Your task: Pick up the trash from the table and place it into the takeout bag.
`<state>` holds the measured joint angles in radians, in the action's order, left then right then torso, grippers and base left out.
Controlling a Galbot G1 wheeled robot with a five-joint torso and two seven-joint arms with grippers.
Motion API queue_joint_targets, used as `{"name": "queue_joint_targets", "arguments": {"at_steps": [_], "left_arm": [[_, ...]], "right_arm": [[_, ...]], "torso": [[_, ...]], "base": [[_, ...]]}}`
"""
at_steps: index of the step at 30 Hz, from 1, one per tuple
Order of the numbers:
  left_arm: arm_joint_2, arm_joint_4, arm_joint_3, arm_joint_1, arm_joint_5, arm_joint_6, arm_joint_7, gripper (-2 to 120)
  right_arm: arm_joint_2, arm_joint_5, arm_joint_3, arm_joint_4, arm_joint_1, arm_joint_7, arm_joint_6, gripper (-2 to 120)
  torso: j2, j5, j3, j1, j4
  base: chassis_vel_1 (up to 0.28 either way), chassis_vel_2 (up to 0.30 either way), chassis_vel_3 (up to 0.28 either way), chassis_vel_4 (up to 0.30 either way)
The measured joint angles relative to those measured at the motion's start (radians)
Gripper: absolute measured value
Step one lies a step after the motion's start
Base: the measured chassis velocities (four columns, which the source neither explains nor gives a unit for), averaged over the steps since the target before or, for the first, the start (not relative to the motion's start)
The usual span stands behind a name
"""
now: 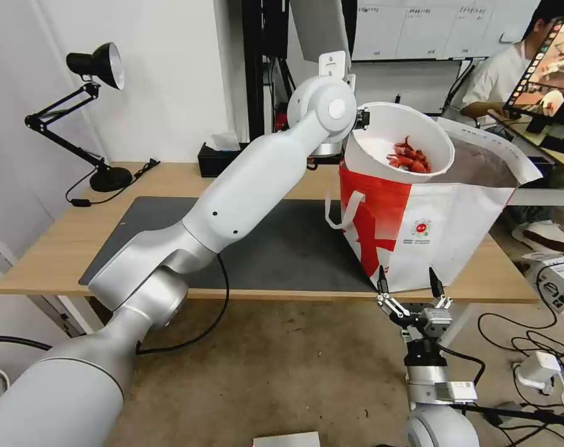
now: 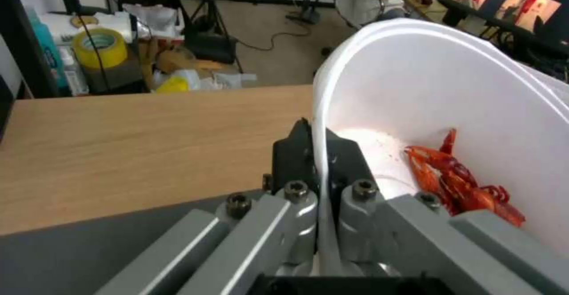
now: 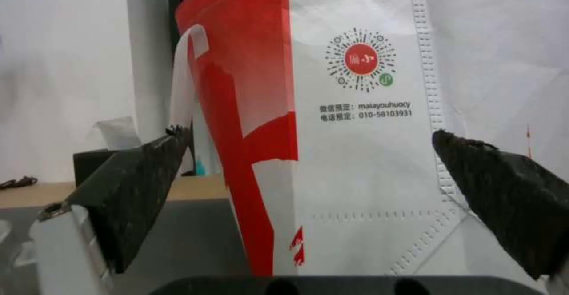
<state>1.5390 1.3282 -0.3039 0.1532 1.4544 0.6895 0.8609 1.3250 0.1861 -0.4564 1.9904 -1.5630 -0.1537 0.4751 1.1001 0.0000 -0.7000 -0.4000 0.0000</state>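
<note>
My left gripper (image 1: 361, 118) is shut on the rim of the white bowl (image 1: 381, 133), which it holds tilted above the open mouth of the takeout bag (image 1: 443, 230). Red shells (image 1: 409, 156) lie inside the bowl. In the left wrist view the gripper (image 2: 323, 153) pinches the thin white rim, with the bowl (image 2: 450, 90) and its shells (image 2: 456, 179) beside it. The red-and-white bag stands on the right end of the table (image 1: 58, 248), at the edge of the dark mat (image 1: 282, 248). My right gripper (image 1: 411, 282) is open just in front of the table's front edge, facing the bag (image 3: 355, 161).
A black desk lamp (image 1: 98, 68) stands at the table's back left, its cord trailing over the wood. A black tissue box (image 1: 223, 158) sits at the back edge behind my left arm. Cables and white devices (image 1: 555, 282) lie on the floor to the right.
</note>
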Motion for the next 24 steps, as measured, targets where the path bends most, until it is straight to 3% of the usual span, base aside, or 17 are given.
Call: {"name": "queue_joint_targets", "arguments": {"at_steps": [24], "left_arm": [[-0.016,0.035,-0.033,-0.025,-0.013,-0.022,0.002,0]], "right_arm": [[0.005,0.010,-0.002,-0.003,0.008,0.000,0.003,100]], "torso": [[0.000,0.0000,0.000,0.000,0.0000]], "base": [[0.000,0.000,0.000,0.000]]}}
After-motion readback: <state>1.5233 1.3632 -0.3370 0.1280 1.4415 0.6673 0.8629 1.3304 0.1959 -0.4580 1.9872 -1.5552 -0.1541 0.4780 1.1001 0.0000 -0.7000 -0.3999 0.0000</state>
